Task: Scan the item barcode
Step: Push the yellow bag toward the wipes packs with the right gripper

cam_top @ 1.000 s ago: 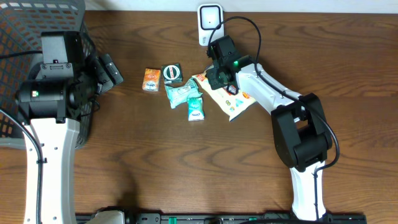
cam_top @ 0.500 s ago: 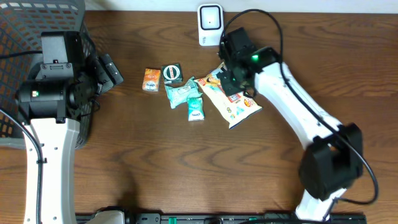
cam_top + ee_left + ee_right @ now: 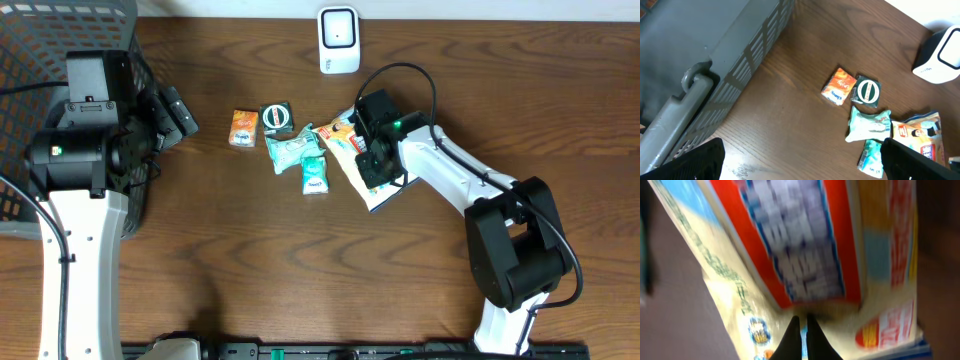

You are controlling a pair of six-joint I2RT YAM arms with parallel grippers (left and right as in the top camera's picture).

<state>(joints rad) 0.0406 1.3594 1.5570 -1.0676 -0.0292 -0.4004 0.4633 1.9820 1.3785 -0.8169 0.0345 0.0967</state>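
A white, orange and red snack bag (image 3: 343, 140) lies tilted at the right end of the row of items, below the white scanner (image 3: 339, 40) at the table's far edge. My right gripper (image 3: 372, 165) sits over the bag's lower half, shut and empty. The bag (image 3: 805, 245) fills the blurred right wrist view, with the shut fingertips (image 3: 801, 322) pressed together against it. My left gripper (image 3: 175, 115) is open beside the basket, well left of the items. Table, a teal pouch and a small teal pack lie between its tips in the left wrist view (image 3: 802, 165). No barcode is readable.
An orange pack (image 3: 243, 128), a dark green round-label pack (image 3: 277, 119), a teal pouch (image 3: 292, 150) and a small teal pack (image 3: 314, 174) lie left of the bag. A grey basket (image 3: 60, 40) fills the far left corner. The right arm's cable loops above the bag.
The right gripper moved over the snack bag, away from the scanner and towards the table's near edge. The left arm has not moved.
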